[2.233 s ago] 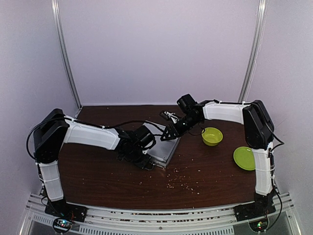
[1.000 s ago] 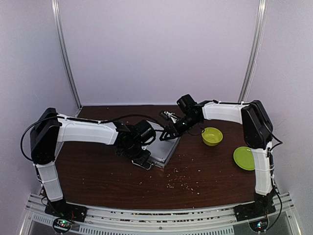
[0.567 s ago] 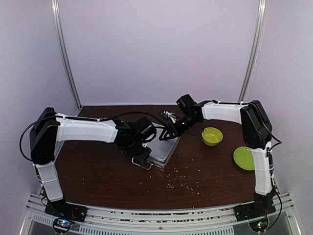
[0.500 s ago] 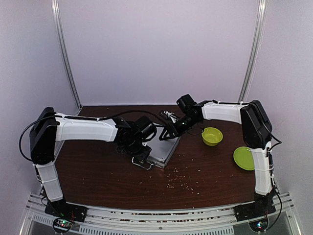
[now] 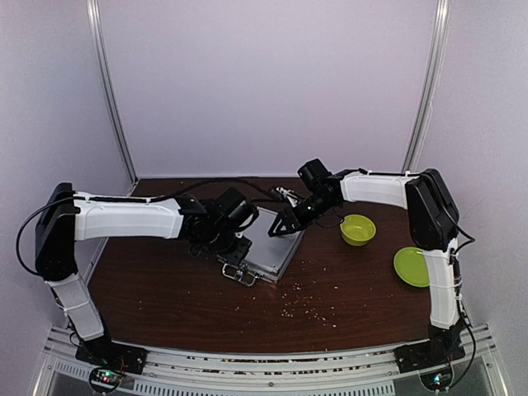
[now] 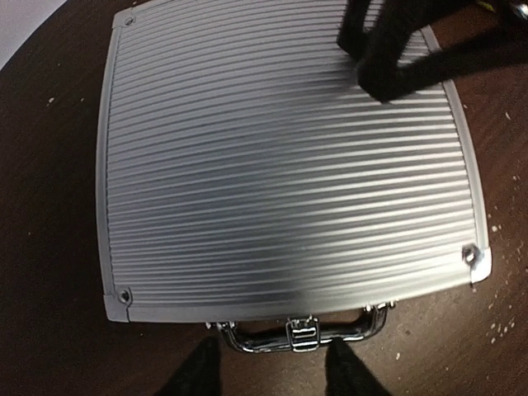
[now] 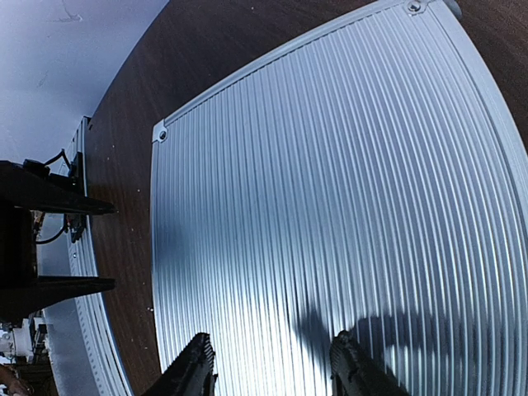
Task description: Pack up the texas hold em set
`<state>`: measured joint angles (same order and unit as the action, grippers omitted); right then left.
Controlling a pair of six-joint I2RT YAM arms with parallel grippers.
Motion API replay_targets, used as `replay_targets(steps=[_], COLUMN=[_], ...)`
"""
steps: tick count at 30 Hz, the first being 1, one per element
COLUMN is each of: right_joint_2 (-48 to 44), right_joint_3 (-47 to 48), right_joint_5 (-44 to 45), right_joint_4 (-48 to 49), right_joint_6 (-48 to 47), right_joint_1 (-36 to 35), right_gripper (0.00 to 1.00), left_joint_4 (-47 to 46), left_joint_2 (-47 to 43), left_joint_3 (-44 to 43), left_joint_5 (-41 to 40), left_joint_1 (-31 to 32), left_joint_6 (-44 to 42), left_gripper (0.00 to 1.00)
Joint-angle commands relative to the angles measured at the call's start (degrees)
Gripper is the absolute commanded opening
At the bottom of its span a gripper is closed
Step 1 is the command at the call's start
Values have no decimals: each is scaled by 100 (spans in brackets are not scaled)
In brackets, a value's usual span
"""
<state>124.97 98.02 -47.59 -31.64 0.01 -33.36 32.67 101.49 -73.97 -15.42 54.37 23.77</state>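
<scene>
**Left arm draws back from a shut case**

Swinging out to the left and stretching long, the left arm has pulled its wrist up and away from the case's near edge, so the metal handle (image 6: 301,337) now lies uncovered on the table (image 5: 165,289). The left gripper (image 6: 272,346) hangs just short of that handle, fingers spread wide with nothing between them.

At mid-table, between the two arms, the silver aluminium case (image 5: 272,247) lies flat with its ribbed lid down and no chips, dice or card box in sight. That suggests the packing is done bar the latch, though the pictures do not show whether the latch has caught. Its handle edge points toward the near left and its hinge edge toward the far wall. It looks almost square, and the slightly longer side seems to run along the handle edge.

Over the lid's far right corner, the right gripper (image 7: 272,338) has not moved, parted and empty; contact with the lid cannot be told.

Rightward sit a lime-green bowl (image 5: 357,229) and plate (image 5: 411,266), well apart from the case.
</scene>
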Motion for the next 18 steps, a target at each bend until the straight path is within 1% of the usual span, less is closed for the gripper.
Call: replay_targets(steps=[1,4,7,11,18], right_joint_2=[282,296,291,282,294], right_joint_3=[-37,-28,-28,-28,-28], right_joint_5=[201,190,192,199,200], right_joint_4=[-279,-290,-299,-317,-334], right_joint_6=[34,34,34,23,16], right_joint_1=[24,23,23,23,19], right_gripper=[49,49,49,49,49], left_joint_4=[-815,-1241,-1624,-1997,-2006], left_joint_2=[-711,-709,-625,-489,-53], left_joint_3=[844,1171,1393,1543,1447], left_joint_5=[910,1876,2370,2739,2964], left_joint_1=[-65,-257,-477,-743,-866], left_joint_6=[179,338,498,656,573], left_gripper=[57,62,62,62,61])
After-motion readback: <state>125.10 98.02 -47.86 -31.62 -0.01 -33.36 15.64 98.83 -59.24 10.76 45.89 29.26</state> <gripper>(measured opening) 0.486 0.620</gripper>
